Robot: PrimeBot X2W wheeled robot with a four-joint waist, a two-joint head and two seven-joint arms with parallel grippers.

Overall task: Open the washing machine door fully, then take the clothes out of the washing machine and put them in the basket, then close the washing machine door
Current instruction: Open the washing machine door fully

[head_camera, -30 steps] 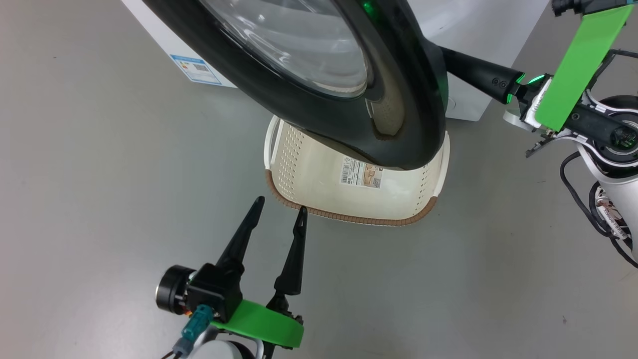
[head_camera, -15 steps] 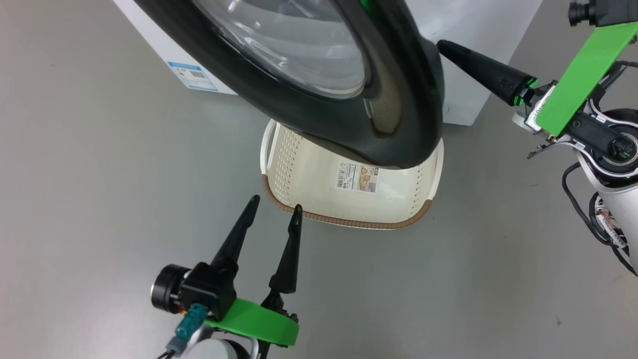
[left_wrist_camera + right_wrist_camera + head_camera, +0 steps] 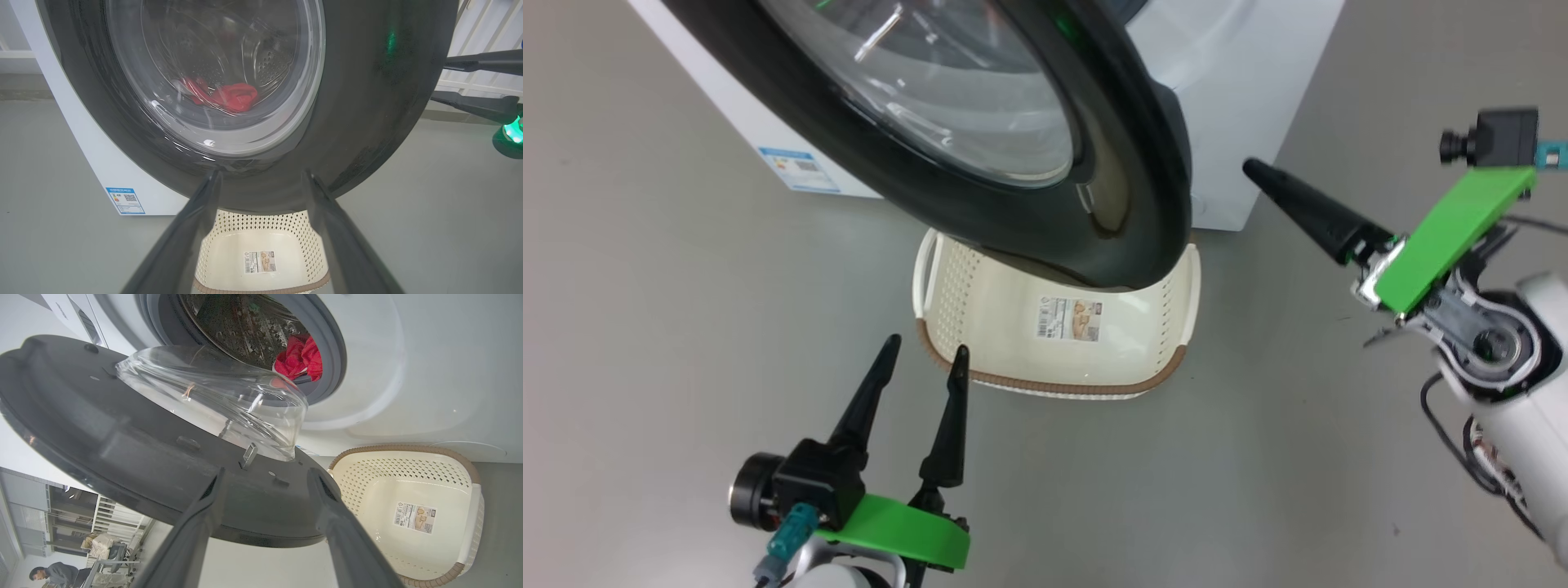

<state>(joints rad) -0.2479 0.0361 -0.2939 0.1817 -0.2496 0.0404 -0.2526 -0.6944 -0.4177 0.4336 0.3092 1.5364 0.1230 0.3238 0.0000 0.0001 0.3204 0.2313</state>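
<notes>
The washing machine door [image 3: 1152,204], black-rimmed with a clear glass bowl, stands partly swung out over the basket [image 3: 1045,384]. The cream basket sits empty on the floor before the white washing machine [image 3: 1241,98]. Red clothes [image 3: 300,355] lie in the steel drum and show through the glass [image 3: 229,96]. My right gripper [image 3: 266,472] is open and holds nothing. Its fingers [image 3: 1298,204] point at the door's free edge from a short gap to the right. My left gripper [image 3: 929,345] is open and empty, low at the basket's near left corner.
Grey floor [image 3: 670,327] spreads left and in front of the basket. A blue label [image 3: 796,167] marks the machine's lower front. White railings [image 3: 482,24] stand behind. A person [image 3: 53,573] sits far back in the room.
My right gripper has opened and drawn back from the door's edge. The head camera has moved, shifting the whole picture. My left gripper stays open.
</notes>
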